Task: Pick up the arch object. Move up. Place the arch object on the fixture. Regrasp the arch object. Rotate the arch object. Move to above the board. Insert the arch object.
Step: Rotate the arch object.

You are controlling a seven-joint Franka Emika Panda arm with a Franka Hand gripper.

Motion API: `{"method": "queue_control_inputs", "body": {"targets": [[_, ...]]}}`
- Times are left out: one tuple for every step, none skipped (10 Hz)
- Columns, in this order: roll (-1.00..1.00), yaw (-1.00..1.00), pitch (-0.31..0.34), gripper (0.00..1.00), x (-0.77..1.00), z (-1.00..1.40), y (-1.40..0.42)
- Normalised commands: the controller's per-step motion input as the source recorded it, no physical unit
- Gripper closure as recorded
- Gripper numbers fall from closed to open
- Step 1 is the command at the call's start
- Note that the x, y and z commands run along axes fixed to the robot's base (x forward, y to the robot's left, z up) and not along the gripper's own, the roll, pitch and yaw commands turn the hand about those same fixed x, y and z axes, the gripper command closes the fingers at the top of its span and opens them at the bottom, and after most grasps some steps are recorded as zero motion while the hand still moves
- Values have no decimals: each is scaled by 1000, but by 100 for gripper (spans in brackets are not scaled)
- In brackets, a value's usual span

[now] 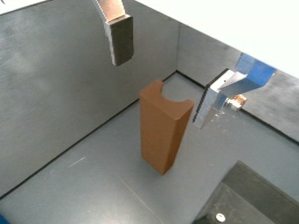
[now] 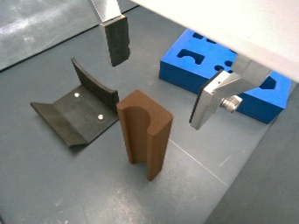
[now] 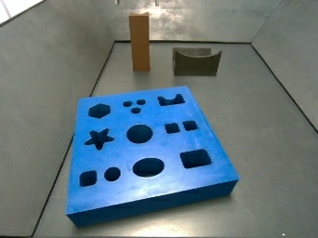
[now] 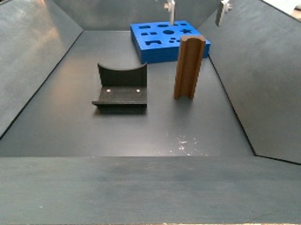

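The hand (image 2: 163, 74) hangs spread and empty above the arch object (image 2: 145, 133), which stands upright on the floor beside the fixture (image 2: 77, 114). Judged step: picking up; next, descend and close on the block.

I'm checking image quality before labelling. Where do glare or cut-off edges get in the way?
In a side view, pale glare streaks the grey floor near the upright wooden block; the open gripper is cropped at the frame edge. In a wrist view, the blue board and the fixture look sharp.
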Motion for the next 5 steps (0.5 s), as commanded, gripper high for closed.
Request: {"method": "queue_control_inputs", "body": {"targets": [[-91,77,-2,0,18,-1000,2],[-89,60,-24,0,23,-1000,2],[-89,53,-41,0,17,-914,1],[-88,49,-56,0,11,-765,1],[-89,46,-64,0,7,-614,0]]}}
